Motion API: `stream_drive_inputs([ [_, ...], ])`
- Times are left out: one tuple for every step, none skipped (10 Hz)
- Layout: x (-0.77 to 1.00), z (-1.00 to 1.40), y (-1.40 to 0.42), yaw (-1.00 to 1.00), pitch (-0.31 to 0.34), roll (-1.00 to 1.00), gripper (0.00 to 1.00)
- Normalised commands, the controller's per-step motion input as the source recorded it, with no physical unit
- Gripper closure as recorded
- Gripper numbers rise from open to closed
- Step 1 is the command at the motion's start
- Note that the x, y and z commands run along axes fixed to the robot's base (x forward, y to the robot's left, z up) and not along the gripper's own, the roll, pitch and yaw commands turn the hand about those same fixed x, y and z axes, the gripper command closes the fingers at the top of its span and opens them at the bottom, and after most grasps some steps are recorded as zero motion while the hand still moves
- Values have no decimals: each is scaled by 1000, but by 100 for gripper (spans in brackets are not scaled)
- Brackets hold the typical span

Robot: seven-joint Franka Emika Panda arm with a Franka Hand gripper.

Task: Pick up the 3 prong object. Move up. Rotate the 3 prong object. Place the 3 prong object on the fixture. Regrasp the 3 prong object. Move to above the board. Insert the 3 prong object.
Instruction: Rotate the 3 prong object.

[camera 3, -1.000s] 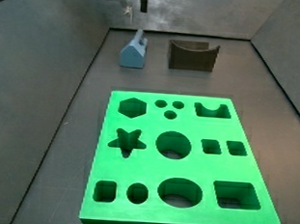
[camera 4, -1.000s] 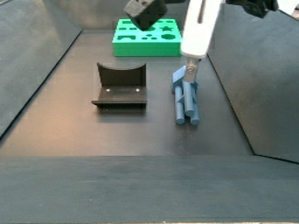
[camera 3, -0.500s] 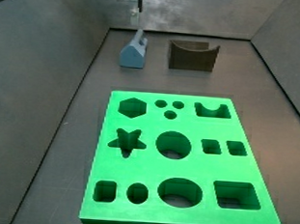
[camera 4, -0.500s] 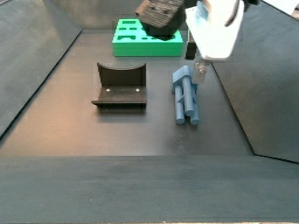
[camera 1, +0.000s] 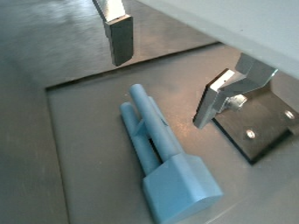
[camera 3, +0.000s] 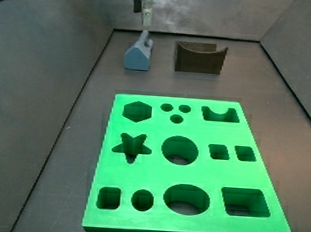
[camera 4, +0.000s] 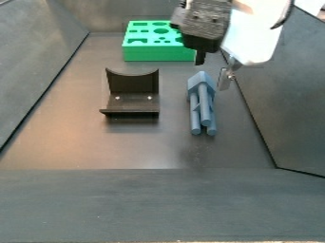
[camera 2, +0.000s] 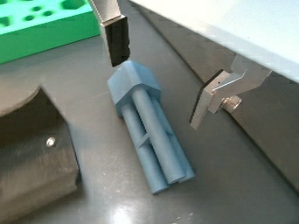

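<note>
One piece to lift | 3 prong object (camera 2: 146, 131) lies on the floor below your gripper (camera 2: 158, 74) | jaws wide, empty | its long axis runs square to the closing direction.

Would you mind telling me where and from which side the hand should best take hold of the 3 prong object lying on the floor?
Probably from above, closing across the narrow prong section. The 3 prong object lies flat, its prongs stretched out from the wider block end, so its long sides stand free. The hand is open, one finger by the block end and the other to the side. The fixture stands apart.
</note>
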Motion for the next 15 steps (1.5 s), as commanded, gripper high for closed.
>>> stream_drive_inputs([
  [37, -37, 4, 1000, -7, 2, 0],
  [37, -37, 4, 1000, -7, 2, 0],
  [37, -37, 4, 1000, -8, 2, 0],
  [37, -37, 4, 1000, -8, 2, 0],
  [37, -37, 4, 1000, -9, 2, 0],
  [37, -36, 4, 1000, -10, 3, 0],
  [37, -36, 4, 1000, -11, 3, 0],
  [37, -36, 4, 1000, -11, 3, 0],
  [37, -36, 4, 1000, -13, 4, 0],
  [37, -36, 4, 1000, -14, 4, 0],
  [37, -36, 4, 1000, -17, 5, 0],
  [37, -36, 4, 1000, -18, 5, 0],
  [37, -36, 4, 1000, -22, 6, 0],
  [37, -36, 3, 1000, -26, 7, 0],
  [36, -37, 3, 900, -32, 9, 0],
])
